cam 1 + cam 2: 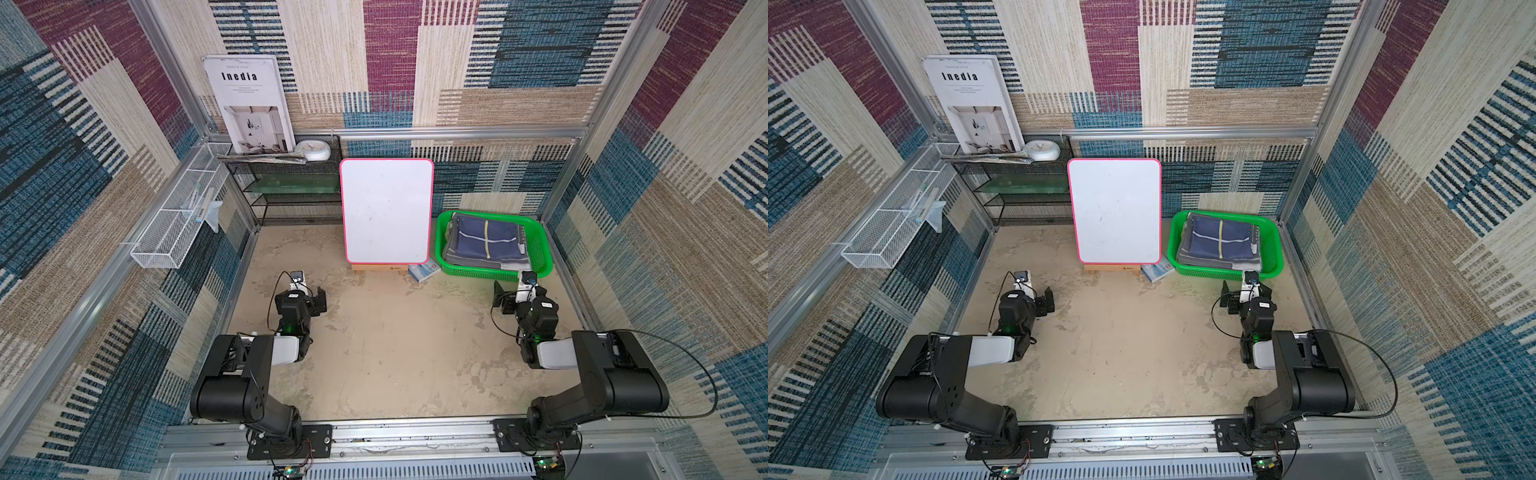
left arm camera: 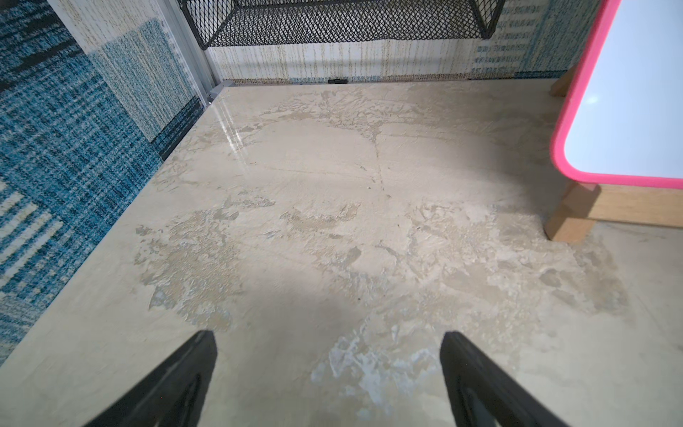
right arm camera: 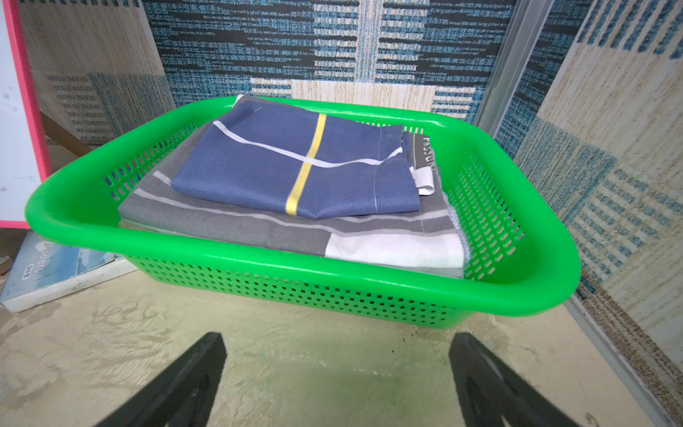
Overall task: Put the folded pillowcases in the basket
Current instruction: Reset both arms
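The green basket (image 1: 490,272) (image 1: 1223,273) stands at the back right of the table, beside the right wall. In it lies the folded pillowcase (image 1: 486,239) (image 1: 1219,239), navy with a yellow stripe, on top of a folded grey and white cloth (image 3: 258,225). In the right wrist view the pillowcase (image 3: 288,162) rests flat inside the basket (image 3: 258,262). My right gripper (image 1: 521,291) (image 3: 338,336) hovers open just in front of the basket, holding nothing. My left gripper (image 1: 301,293) (image 2: 329,340) is open over bare table at the left.
A pink-framed whiteboard (image 1: 386,212) on a wooden stand rises left of the basket, with a blue booklet (image 1: 424,270) at its foot. A black mesh shelf (image 1: 291,191) fills the back left corner. A white wire tray (image 1: 178,224) hangs on the left wall.
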Controlling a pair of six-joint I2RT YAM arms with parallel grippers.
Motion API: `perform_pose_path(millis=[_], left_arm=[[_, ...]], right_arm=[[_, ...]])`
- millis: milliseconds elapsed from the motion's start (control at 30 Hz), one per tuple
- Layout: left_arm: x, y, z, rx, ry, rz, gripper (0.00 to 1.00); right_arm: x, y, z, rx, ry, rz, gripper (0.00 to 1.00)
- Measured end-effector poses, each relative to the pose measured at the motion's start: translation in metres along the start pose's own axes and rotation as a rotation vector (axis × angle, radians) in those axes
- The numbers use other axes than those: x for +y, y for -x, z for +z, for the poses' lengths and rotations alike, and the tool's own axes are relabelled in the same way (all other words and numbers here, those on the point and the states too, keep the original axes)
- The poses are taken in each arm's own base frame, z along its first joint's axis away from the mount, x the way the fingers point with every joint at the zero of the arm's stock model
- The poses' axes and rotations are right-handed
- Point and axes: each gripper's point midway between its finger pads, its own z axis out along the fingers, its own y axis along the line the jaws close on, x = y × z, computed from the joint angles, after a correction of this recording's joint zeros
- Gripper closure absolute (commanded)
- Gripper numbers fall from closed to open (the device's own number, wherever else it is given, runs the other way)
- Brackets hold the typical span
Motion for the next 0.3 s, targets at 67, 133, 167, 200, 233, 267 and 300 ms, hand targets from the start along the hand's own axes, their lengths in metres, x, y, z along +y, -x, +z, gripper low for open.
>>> perform_pose_path(millis=[67, 133, 167, 200, 233, 267, 300], left_arm=[[0.0001, 0.0002, 0.0001, 0.000, 0.000, 0.000, 0.01], [0.0001, 0.0022, 0.0013, -0.002, -0.009, -0.004, 0.01], [0.0009, 0.0035, 0.0023, -0.003, -0.015, -0.011, 0.01], [0.0035, 0.0048, 0.0031, -0.005, -0.010, -0.016, 0.01], [0.0061, 0.0051, 0.0035, -0.005, -0.005, -0.025, 0.01], [0.0068, 0.0042, 0.0036, -0.002, -0.005, -0.029, 0.01], [0.0059, 0.0032, 0.0036, 0.003, -0.011, -0.031, 0.01]], right_arm=[[0.0001, -0.0001, 0.0000, 0.000, 0.000, 0.000, 0.00], [0.0002, 0.0004, 0.0002, -0.001, 0.001, 0.000, 0.00], [0.0006, 0.0006, 0.0003, -0.001, 0.004, 0.000, 0.00], [0.0007, 0.0006, 0.0003, -0.001, 0.004, 0.000, 0.00], [0.0006, 0.0005, 0.0003, -0.001, 0.004, 0.000, 0.00], [0.0007, 0.0005, 0.0003, -0.001, 0.004, 0.000, 0.00], [0.0007, 0.0005, 0.0003, -0.001, 0.004, 0.000, 0.00]])
